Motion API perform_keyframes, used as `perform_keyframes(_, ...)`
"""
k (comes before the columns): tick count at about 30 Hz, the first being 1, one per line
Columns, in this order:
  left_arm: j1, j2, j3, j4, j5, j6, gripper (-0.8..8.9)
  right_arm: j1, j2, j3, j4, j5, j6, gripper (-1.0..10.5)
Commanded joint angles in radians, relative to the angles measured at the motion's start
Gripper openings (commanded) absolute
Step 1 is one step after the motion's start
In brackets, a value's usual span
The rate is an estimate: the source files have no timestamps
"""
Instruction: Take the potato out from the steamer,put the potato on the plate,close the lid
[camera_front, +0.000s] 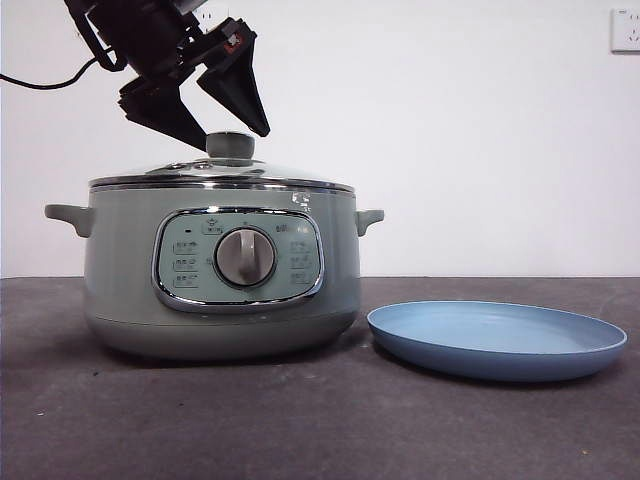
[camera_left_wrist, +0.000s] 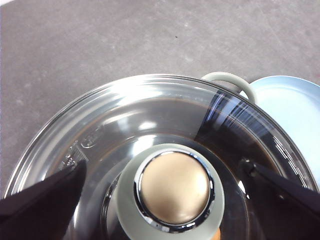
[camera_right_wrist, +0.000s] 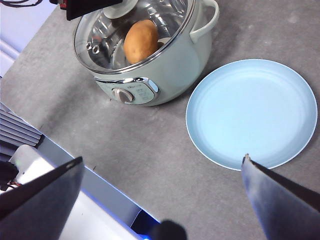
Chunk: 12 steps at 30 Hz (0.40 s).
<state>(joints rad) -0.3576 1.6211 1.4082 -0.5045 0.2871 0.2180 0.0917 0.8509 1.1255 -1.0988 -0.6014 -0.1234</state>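
Steamer (camera_front: 220, 290): we see the pale green pot standing on the dark table (camera_front: 300, 420), dial facing the front camera, with the lid seated on its rim. We judge the task is at its very start, since nothing has come out.

Plate (camera_front: 497, 340): the light-blue plate lies just beside the pot, on the side of one handle, with nothing on it. We leave it where it is, so the potato has a landing spot close by.

Lid (camera_front: 222, 172): the glass lid with its chrome rim closes the pot. We judge lifting it to be the step in hand. To do it well, we would centre the jaws on the knob, lower until they flank its neck, close firmly, then lift straight up so the rim clears the pot without dragging.

Left gripper (camera_front: 228, 128): it hangs directly above the lid, jaws spread wide and gripping nothing. In the left wrist view each jaw stands on one side of the knob, well apart from it.

Right gripper (camera_right_wrist: 162, 172): it waits high over the table, near the plate, jaws spread and holding nothing.

Potato (camera_right_wrist: 141, 41): we see it through the glass in the right wrist view, golden-brown, inside the pot below the lid.

Knob (camera_left_wrist: 172, 192): pale green with a shiny cap, it lies midway between the left jaws and just below their tips.
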Motion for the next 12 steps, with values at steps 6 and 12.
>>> perform_keyframes(6,-0.016,0.005,0.000,-0.034,0.001,0.023,6.26,0.002,0.000,0.002,0.021,0.000,0.003,6.6)
perform_keyframes(12,-0.024,0.006,0.000,-0.049,0.001,0.022,6.24,0.002,0.000,0.002,0.021,0.000,0.003,6.6)
